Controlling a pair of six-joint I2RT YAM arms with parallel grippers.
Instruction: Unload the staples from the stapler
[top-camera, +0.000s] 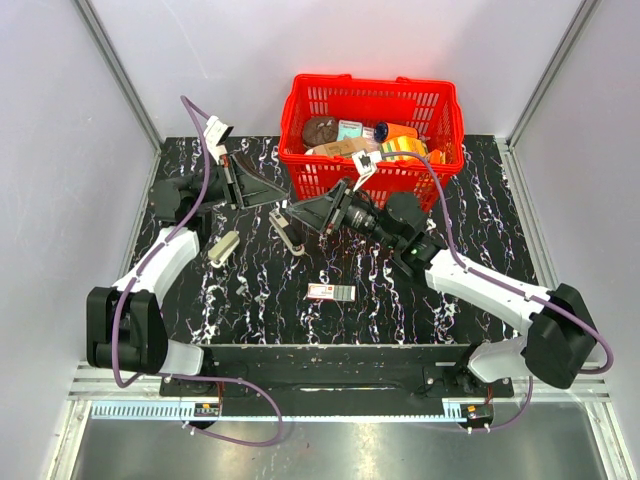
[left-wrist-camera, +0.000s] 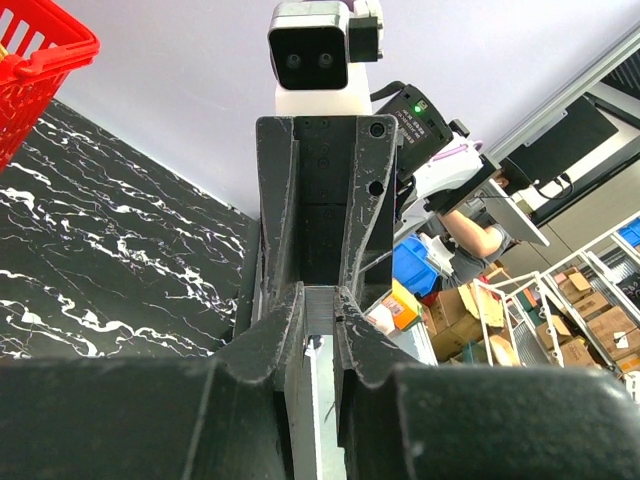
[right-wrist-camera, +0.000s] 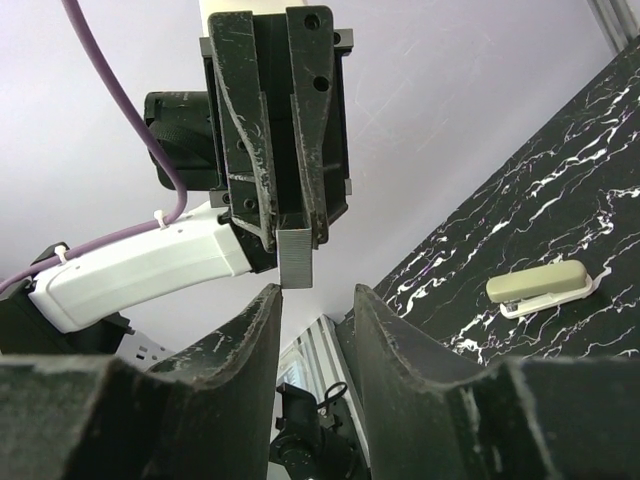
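Tabletop (top-camera: 250, 300) black-marbled, walls (top-camera: 200, 60) pale lilac

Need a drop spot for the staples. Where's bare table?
Bare: near strip of the table, from the small labelled box to the front edge; also the right rear corner beside the red basket. Crowded: centre, where the left gripper, shut on a grey strip, faces the right gripper, silver-beige piece nearby.

The desk (top-camera: 250, 300) is black with white marble veining; the basket (top-camera: 372, 82) beyond the right pincer (right-wrist-camera: 315, 293) is bright red. The scuffed black left pincer (right-wrist-camera: 295, 238) holds a pale grey ribbed staple strip (right-wrist-camera: 296, 262).
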